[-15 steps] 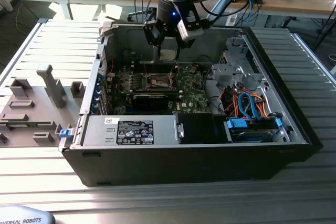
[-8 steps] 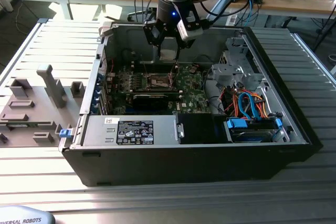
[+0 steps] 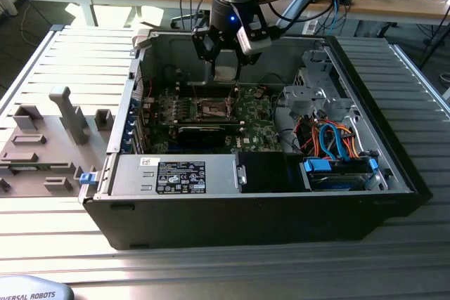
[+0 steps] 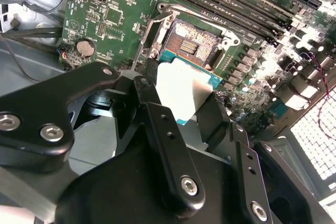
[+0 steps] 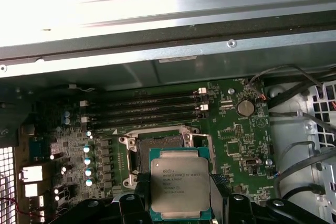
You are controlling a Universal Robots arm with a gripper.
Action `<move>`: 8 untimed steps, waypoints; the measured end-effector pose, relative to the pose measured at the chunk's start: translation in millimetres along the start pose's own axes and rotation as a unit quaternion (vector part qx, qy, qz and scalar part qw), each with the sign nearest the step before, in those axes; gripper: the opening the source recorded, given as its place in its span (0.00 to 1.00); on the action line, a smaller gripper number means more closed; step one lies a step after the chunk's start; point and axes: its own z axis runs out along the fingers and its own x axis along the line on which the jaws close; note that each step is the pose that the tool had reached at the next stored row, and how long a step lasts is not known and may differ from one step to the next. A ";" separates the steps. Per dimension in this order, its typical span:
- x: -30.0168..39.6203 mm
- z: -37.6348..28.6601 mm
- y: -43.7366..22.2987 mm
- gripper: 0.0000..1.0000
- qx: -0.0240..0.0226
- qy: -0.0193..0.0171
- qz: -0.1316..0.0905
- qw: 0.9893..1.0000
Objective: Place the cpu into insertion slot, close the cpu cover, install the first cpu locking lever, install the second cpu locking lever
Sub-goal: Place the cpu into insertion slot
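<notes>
My gripper (image 3: pixel 226 53) hangs inside the open computer case, shut on the cpu (image 5: pixel 180 184), a flat square chip with a silver top and green edge. Black fingers (image 4: pixel 157 111) clamp the cpu (image 4: pixel 184 87) on two opposite sides. It is held in the air just short of the insertion slot (image 5: pixel 160 153), apart from it. The slot (image 4: pixel 194 43) lies uncovered, with its dark pin field showing inside a metal rim. In the exterior view the slot (image 3: pixel 213 108) sits on the green board below the gripper. I cannot tell the cpu cover from the metal frame (image 5: pixel 157 130) around the slot.
Long memory slots (image 5: pixel 147 109) run beside the socket, and a black card (image 3: pixel 204 131) lies across the board. Coloured cables (image 3: pixel 330 142) and a drive cage (image 3: pixel 320 82) fill the exterior view's right. The case wall (image 3: pixel 176 47) stands behind. A grey fixture (image 3: pixel 49 138) lies outside on the left.
</notes>
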 end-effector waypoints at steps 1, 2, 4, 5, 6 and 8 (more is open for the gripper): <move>0.0 0.0 0.0 0.54 0.000 0.000 0.001 1.000; 0.0 0.0 0.0 0.54 0.000 0.000 0.002 1.000; 0.0 0.0 0.0 0.54 0.000 0.000 0.003 1.000; 0.0 0.0 0.0 0.54 0.000 0.000 0.003 1.000; 0.0 0.0 0.0 0.54 0.000 0.000 0.004 1.000; 0.0 0.1 0.0 0.54 0.000 0.000 0.005 1.000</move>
